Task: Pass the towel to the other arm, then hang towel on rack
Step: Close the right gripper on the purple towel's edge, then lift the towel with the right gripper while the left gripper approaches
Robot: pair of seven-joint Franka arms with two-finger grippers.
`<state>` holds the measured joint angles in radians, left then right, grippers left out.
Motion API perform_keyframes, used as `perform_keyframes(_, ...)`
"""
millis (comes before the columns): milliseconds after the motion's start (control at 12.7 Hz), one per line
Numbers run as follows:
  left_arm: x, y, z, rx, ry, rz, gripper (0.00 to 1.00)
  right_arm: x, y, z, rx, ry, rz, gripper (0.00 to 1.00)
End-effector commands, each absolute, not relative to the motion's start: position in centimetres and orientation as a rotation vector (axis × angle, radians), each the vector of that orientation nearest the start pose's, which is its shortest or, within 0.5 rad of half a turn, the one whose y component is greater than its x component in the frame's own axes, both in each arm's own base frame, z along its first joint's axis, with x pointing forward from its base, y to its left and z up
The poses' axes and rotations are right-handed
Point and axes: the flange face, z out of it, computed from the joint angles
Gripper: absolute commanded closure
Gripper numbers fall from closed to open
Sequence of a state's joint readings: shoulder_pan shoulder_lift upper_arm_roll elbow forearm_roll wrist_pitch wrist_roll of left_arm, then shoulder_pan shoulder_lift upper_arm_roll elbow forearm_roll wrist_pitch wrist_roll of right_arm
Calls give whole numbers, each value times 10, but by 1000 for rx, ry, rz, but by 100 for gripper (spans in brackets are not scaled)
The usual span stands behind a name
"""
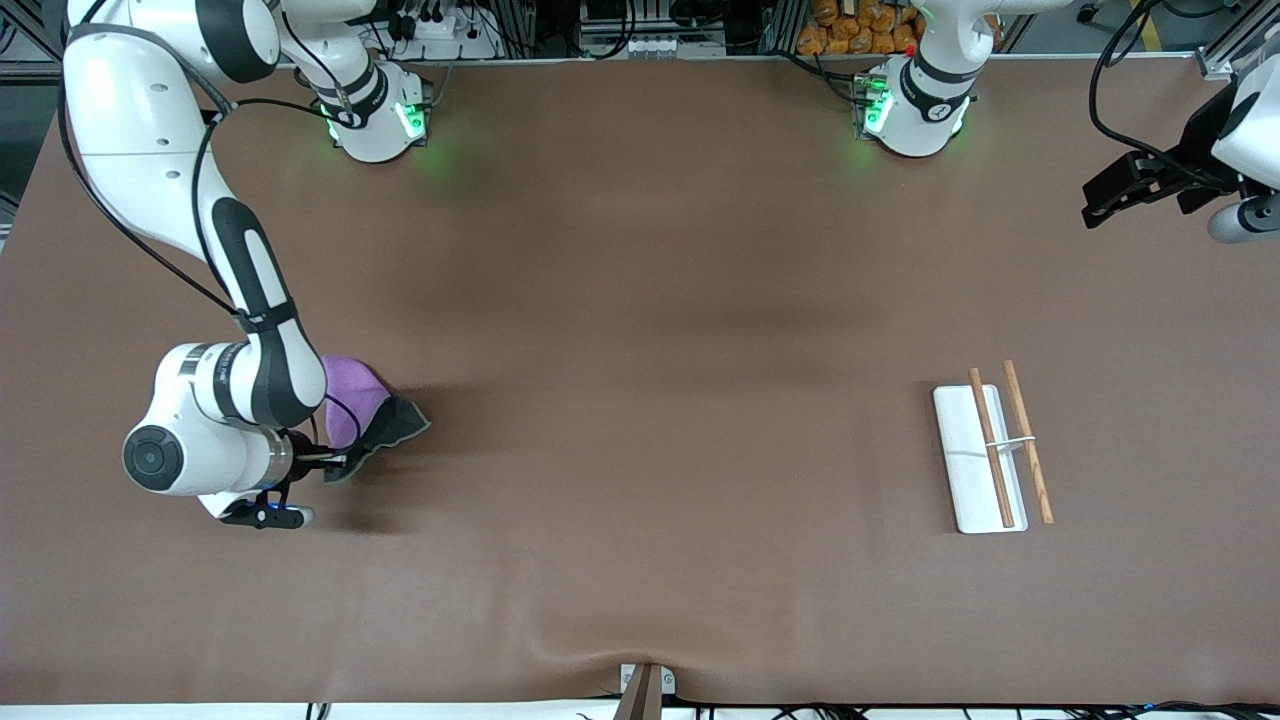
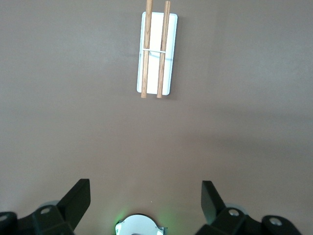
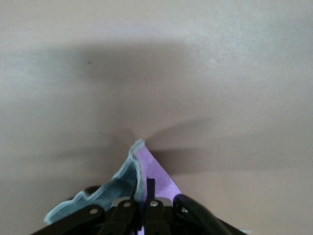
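Note:
The towel (image 1: 362,408), purple on one face and dark grey on the other, is at the right arm's end of the table. My right gripper (image 1: 335,460) is shut on it, low over the table. In the right wrist view the towel (image 3: 151,169) is pinched between the shut fingers of the right gripper (image 3: 143,185), and a folded corner sticks out past them. The rack (image 1: 975,470), a white base with two brown rods, stands toward the left arm's end. My left gripper (image 1: 1102,205) waits open and empty high above that end. The left wrist view shows the rack (image 2: 154,68) below the left gripper (image 2: 145,191).
A brown cloth covers the whole table (image 1: 660,400). A small clamp (image 1: 645,690) sits at the table edge nearest the front camera. The left arm's base (image 2: 139,226) shows between the left gripper's fingers.

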<state>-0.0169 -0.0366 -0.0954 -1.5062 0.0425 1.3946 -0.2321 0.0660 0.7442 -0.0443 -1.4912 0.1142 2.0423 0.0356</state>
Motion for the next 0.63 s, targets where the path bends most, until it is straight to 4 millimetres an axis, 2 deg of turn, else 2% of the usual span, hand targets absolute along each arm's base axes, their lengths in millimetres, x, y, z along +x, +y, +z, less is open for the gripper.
perform_keyframes(0,520,-52,662,-3066,-173,103,0,696,43,262,-3049,81,304,100)
perform_keyframes(236,523,-54,663,-3067,-191,88,0,705,82,314,-3037,-17,334,100)
perform_keyframes(394,532,-59,654,-3068,-213,106,0,697,123,339,-2958,-98,412,100)
perform_keyframes(473,535,-61,649,-3067,-238,108,0,691,143,367,-2893,-126,412,100)
perform_keyframes(552,541,-62,643,-3073,-271,105,0,687,158,376,-2842,-144,412,100)
